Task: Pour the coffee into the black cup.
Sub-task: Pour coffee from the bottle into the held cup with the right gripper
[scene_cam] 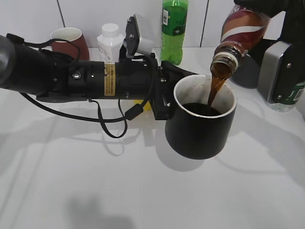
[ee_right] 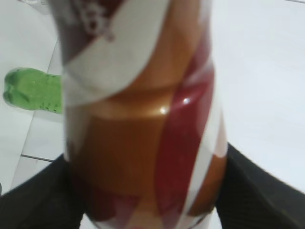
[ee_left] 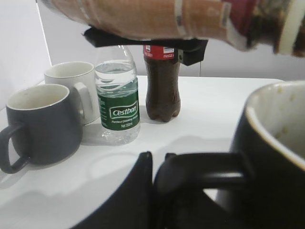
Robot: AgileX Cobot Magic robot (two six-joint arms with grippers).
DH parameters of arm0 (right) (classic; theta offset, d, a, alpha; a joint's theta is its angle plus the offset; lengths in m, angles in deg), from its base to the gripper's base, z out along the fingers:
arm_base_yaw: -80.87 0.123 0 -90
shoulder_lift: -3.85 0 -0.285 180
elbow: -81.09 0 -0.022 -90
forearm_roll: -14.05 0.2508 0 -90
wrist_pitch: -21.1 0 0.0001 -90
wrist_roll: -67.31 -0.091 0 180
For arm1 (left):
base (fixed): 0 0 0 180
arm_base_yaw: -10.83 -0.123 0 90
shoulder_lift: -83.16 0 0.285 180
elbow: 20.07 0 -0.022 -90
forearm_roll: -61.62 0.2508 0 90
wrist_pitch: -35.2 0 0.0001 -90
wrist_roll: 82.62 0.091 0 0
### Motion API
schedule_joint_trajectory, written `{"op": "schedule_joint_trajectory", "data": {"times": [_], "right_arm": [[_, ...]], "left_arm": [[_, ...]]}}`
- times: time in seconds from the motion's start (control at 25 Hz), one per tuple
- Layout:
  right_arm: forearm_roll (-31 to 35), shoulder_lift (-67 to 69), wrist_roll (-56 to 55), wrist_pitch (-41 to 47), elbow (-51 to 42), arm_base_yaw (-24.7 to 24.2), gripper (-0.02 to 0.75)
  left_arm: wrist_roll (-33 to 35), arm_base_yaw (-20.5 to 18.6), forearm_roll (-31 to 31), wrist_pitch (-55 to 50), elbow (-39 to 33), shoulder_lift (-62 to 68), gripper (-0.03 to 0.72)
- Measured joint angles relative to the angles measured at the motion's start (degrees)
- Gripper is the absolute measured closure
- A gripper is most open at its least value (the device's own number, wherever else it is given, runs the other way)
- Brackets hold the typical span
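My left gripper is shut on the handle of the black cup and holds it above the table. In the left wrist view the jaws clamp the black loop handle and the cup's rim fills the right side. My right gripper is shut on the brown coffee bottle, tipped neck-down over the cup. A stream of brown coffee runs from the bottle mouth into the cup, where dark liquid pools. The bottle fills the right wrist view and crosses the top of the left wrist view.
A green soda bottle, a white bottle and a maroon mug stand at the back. A dark grey mug, a white mug, a clear water bottle and a cola bottle stand beyond the cup.
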Motion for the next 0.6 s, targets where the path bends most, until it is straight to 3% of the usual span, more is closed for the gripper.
{"op": "schedule_joint_trajectory", "data": {"times": [0.6], "right_arm": [[0.61,-0.04,-2.47,-0.14,0.00,0.00,0.192]], "left_arm": [[0.00,0.00,0.05,0.00,0.00,0.05,0.650]]}}
